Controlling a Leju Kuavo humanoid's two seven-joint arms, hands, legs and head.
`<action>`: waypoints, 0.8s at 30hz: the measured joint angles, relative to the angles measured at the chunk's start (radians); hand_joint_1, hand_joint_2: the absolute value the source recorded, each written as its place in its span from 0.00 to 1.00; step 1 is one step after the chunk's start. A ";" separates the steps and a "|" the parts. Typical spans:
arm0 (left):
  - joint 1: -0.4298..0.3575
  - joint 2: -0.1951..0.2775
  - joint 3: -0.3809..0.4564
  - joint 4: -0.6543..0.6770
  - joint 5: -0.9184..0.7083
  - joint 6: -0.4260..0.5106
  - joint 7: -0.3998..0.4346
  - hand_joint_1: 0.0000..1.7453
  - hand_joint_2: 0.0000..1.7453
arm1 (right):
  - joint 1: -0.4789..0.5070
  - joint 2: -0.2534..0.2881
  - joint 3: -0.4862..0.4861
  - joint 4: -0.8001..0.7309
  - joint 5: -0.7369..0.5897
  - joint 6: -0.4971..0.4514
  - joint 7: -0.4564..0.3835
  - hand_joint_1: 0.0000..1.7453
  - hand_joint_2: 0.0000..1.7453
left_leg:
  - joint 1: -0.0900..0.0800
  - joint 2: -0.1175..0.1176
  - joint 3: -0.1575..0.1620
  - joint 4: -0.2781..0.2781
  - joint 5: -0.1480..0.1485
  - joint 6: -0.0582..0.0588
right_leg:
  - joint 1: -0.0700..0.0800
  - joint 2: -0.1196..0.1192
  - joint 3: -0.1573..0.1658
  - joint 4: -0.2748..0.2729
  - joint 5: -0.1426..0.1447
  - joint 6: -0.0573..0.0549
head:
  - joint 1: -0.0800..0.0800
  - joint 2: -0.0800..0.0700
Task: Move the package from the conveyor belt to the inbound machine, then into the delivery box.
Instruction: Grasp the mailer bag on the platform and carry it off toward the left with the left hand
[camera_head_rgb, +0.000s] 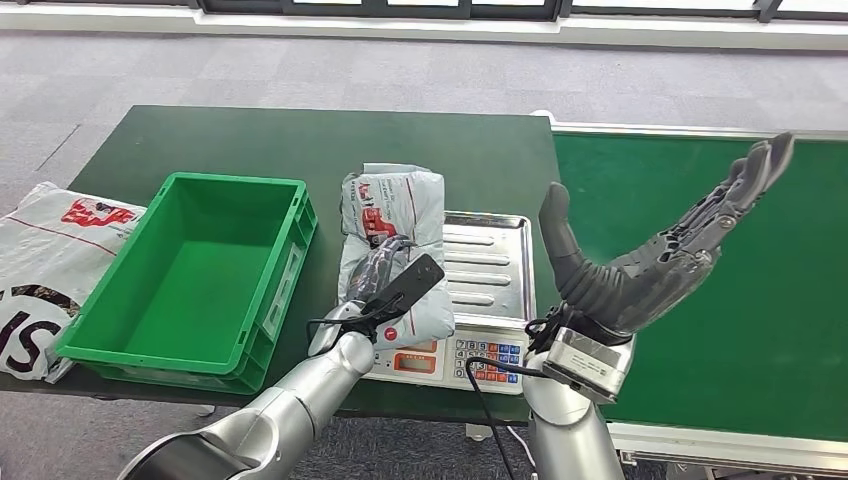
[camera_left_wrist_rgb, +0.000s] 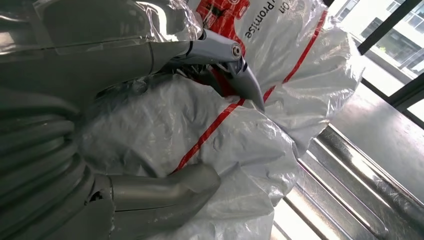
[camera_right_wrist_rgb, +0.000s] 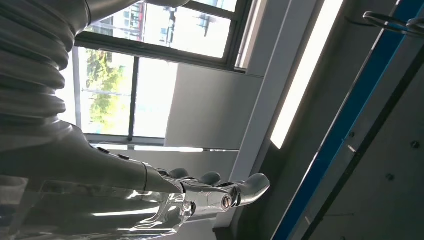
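The package (camera_head_rgb: 392, 245), a white plastic mailer with red print, lies on the left edge of the scale (camera_head_rgb: 487, 270), partly on the steel weighing tray and overhanging toward 9 o'clock. The left hand (camera_head_rgb: 385, 290) is closed on its near end: in the left wrist view the thumb (camera_left_wrist_rgb: 170, 187) and fingers (camera_left_wrist_rgb: 225, 57) press into the crumpled plastic from opposite sides. Judged purpose: the scale serves as the inbound machine, so the package has been weighed and the grip prepares the transfer to the box.

The right hand (camera_head_rgb: 650, 250) is raised at 3 o'clock over the green conveyor belt (camera_head_rgb: 740, 330), fingers spread and holding nothing, held well apart from the scale, apparently to keep out of the way.

The green crate (camera_head_rgb: 195, 280) at 9 o'clock of the scale stands on the dark table (camera_head_rgb: 300, 140); nothing is visible inside it. Another printed bag (camera_head_rgb: 45, 260) lies beyond the crate, at the table's left end.
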 joint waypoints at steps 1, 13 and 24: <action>0.000 0.000 0.000 0.000 0.000 0.003 0.000 1.00 1.00 | 0.000 0.000 0.000 0.000 0.000 0.000 0.000 0.00 1.00 | 0.000 0.000 0.000 0.000 0.000 0.000 | 0.000 0.000 0.000 0.000 0.000 0.000 | 0.000 0.000; -0.001 0.000 0.000 0.001 -0.028 0.019 -0.001 1.00 1.00 | -0.001 0.000 0.001 0.008 0.000 0.000 0.000 0.00 1.00 | 0.000 0.000 0.001 0.000 0.000 0.000 | 0.000 0.000 0.001 0.000 0.000 0.000 | 0.000 0.000; 0.004 0.002 0.002 0.001 -0.069 0.155 -0.016 1.00 1.00 | -0.002 0.000 0.002 0.011 0.003 0.000 0.000 0.00 1.00 | 0.000 0.000 0.000 0.000 0.000 0.000 | 0.000 0.000 0.000 0.000 0.000 0.000 | 0.000 0.000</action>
